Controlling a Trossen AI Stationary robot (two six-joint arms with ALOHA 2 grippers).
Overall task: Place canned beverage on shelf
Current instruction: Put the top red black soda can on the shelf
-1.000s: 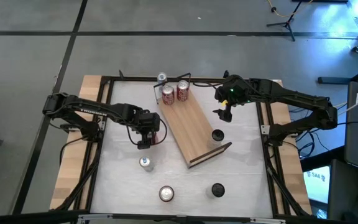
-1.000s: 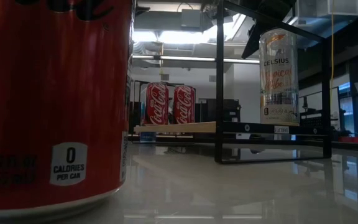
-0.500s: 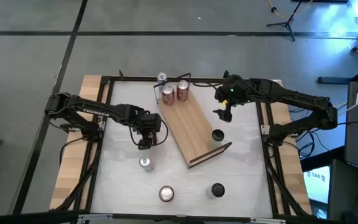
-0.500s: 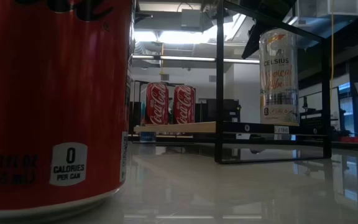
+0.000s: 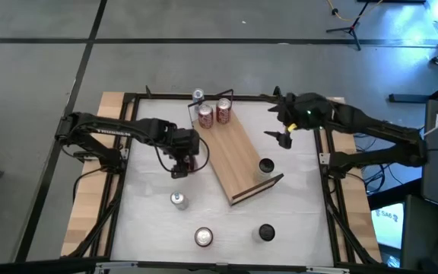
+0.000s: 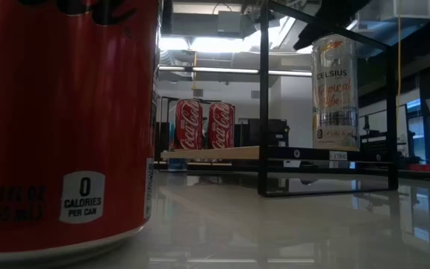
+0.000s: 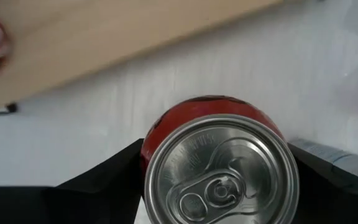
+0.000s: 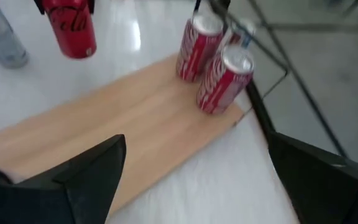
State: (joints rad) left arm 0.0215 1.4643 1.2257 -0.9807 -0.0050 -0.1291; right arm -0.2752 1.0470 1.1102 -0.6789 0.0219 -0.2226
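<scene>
The left gripper point(image 5: 179, 161) pinches an upright red cola can point(image 7: 219, 163) just beside the long edge of the wooden shelf point(image 5: 234, 158), which lies to its right, while the right gripper point(image 5: 283, 135) hangs spread beyond the far edge.

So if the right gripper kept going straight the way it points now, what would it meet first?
Probably the light-wood shelf board, which fills the space between the right gripper's open fingers; the two red cola cans stand farther along, though depth is unclear.

The left gripper point(image 5: 182, 161) has carried its red can point(image 7: 219, 168) farther — nearer the shelf point(image 5: 238, 156). The right gripper point(image 5: 284, 135) has shifted right.
</scene>
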